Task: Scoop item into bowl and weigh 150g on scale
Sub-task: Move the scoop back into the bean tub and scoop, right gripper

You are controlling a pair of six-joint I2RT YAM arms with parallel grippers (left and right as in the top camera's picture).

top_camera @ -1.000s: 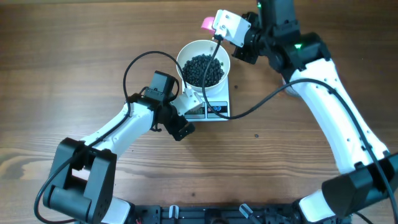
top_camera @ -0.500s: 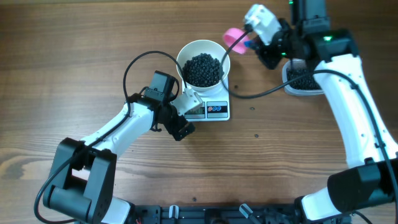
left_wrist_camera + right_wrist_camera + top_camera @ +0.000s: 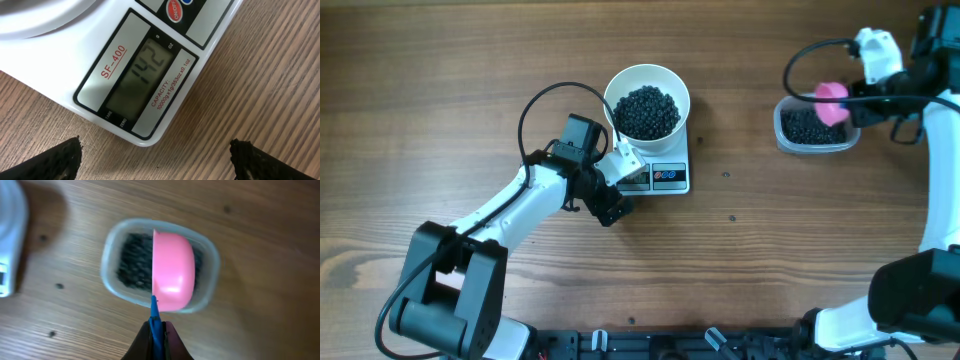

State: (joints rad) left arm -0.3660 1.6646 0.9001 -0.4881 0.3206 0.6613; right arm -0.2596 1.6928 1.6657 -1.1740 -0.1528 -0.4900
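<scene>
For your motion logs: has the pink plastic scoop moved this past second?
Yes: the pink plastic scoop moved right, from the round white bowl to over the clear plastic tub.

Open table (image 3: 735,120) between scale (image 3: 668,177) and tub (image 3: 788,145) — left arm (image 3: 515,208) beside scale

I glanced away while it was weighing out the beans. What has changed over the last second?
The right hand, shut on the pink scoop, swung from the far rim of the bowl rightward to above the tub of beans. Nothing was let go. The left hand stayed open by the scale; bowl and scale did not move.
</scene>
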